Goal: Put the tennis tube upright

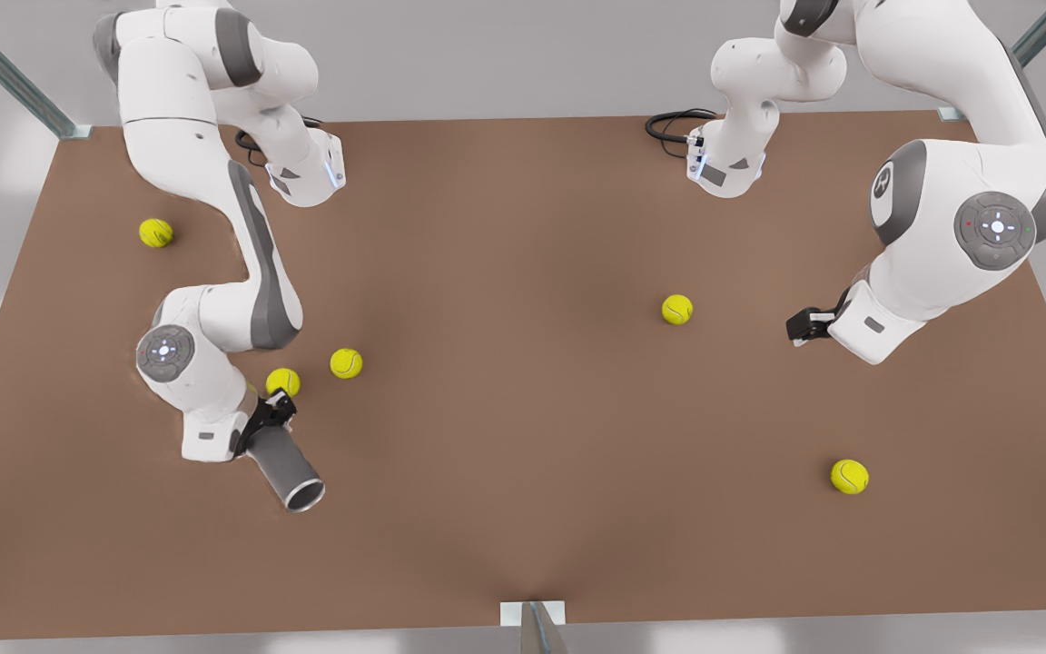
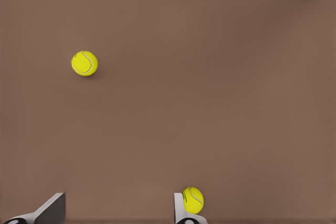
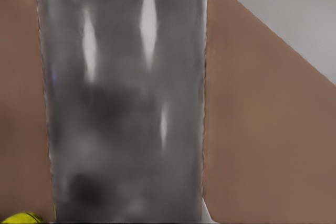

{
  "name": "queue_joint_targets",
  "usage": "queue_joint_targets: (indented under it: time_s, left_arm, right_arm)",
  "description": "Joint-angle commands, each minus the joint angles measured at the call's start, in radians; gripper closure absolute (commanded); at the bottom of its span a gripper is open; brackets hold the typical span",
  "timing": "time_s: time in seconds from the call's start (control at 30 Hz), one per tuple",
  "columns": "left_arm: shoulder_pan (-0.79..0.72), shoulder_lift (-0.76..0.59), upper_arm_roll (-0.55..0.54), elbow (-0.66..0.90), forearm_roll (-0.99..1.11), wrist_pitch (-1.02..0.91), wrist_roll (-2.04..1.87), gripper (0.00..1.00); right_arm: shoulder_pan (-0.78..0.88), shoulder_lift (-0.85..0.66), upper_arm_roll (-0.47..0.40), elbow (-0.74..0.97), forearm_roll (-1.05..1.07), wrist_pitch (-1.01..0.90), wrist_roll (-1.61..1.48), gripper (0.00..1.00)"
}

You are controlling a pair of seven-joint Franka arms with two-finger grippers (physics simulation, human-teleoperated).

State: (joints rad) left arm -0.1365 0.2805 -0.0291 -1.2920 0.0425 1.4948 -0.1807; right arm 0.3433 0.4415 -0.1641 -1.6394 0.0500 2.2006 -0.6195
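We see the tennis tube [image 1: 285,467] gripped near its closed end by the right gripper [image 1: 271,413], on the front view's left side of the brown tabletop [image 1: 523,454]. The fingers [image 1: 280,403] are closed around the tube's body, one dark finger showing on its upper side. From the fingers the tube slants out toward the near edge of the tabletop, and its hollow rimmed end [image 1: 304,495] is the end farthest from the gripper. It is tilted rather than upright; whether any part of it touches the tabletop we cannot tell.

In the right wrist view the tube [image 3: 123,103] runs straight away from the camera as a broad grey cylinder with bright streaks, with a sliver of a yellow tennis ball [image 3: 21,217] beside its held end. In the front view that ball [image 1: 282,381] sits just beside the gripper, on the side away from the tube's open end, and a second ball [image 1: 346,363] lies near it.

The left gripper [image 1: 800,327] hangs above the tabletop, well apart from the tube, on the front view's right. Its fingers [image 2: 50,209] stand wide apart with nothing between them. One ball [image 2: 193,200] lies just beside one finger in the left wrist view, another ball [image 2: 84,63] farther off.
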Motion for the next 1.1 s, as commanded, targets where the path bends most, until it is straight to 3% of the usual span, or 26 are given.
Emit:
queue_joint_targets:
  time_s: [0.0, 0.17, 0.23, 0.33, 0.63, 1.07]
  left_arm:
    - [0.000, -0.001, 0.000, 0.000, -0.001, -0.001, 0.000, 0.00]
    - [0.002, 0.005, 0.001, 0.000, 0.000, 0.001, 0.001, 0.00]
    - [0.002, 0.006, 0.005, 0.000, 0.000, 0.004, 0.001, 0.00]
    - [0.003, 0.014, 0.006, 0.000, 0.000, 0.007, 0.001, 0.00]
    - [0.002, 0.023, 0.005, 0.000, -0.001, 0.009, 0.003, 0.00]
    - [0.000, 0.025, 0.005, 0.000, -0.001, 0.010, 0.000, 0.00]
  right_arm:
    - [0.111, 0.016, 0.000, 0.046, -0.067, -0.078, -0.016, 0.30]
    - [0.394, 0.204, 0.002, 0.240, -0.320, -0.036, -0.057, 0.30]
    - [0.410, 0.241, 0.046, 0.240, -0.441, 0.065, -0.066, 0.30]
    - [0.488, 0.330, 0.075, 0.332, -0.507, 0.065, -0.065, 0.30]
    - [0.496, 0.368, 0.077, 0.291, -0.320, 0.076, 0.412, 0.30]
    - [0.507, 0.470, 0.069, 0.302, -0.337, 0.160, 0.284, 0.30]
